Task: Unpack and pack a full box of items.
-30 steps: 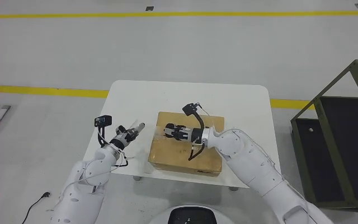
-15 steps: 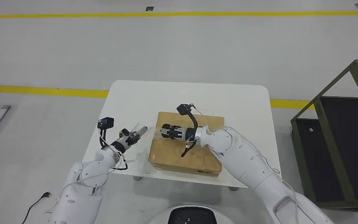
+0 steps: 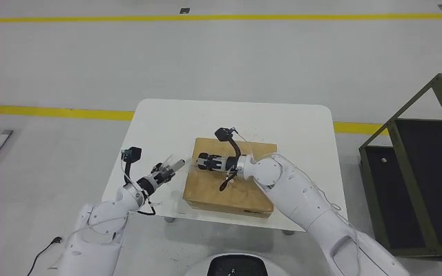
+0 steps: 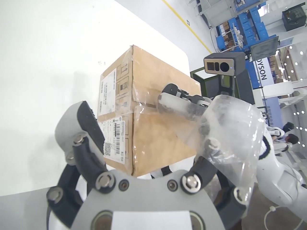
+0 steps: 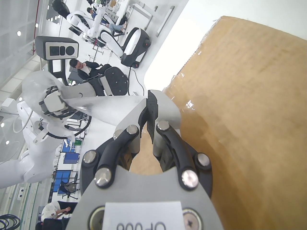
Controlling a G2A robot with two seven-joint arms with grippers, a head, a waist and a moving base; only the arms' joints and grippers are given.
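A brown cardboard box (image 3: 235,190) lies on the white table (image 3: 228,117). On the box top, near its left edge, my right gripper (image 3: 200,163) is shut on a strip of clear tape (image 5: 108,106). The strip stretches off the box (image 5: 239,96) to my left gripper (image 5: 52,104). My left gripper (image 3: 173,167) hovers just left of the box (image 4: 156,140) and is open. Crumpled clear tape (image 4: 230,125) is wrapped over one of its fingers, while the other finger's black pad (image 4: 88,123) is bare. The right gripper (image 4: 172,99) sits at the box's left edge.
A green metal rack (image 3: 407,186) stands on the floor to the right of the table. White tabletop lies bare behind the box and to its left. The box nearly reaches the table's front edge.
My right gripper has slid left along the box top toward its left edge, drawing the tape with it. My left arm has drawn back slightly toward the table's front.
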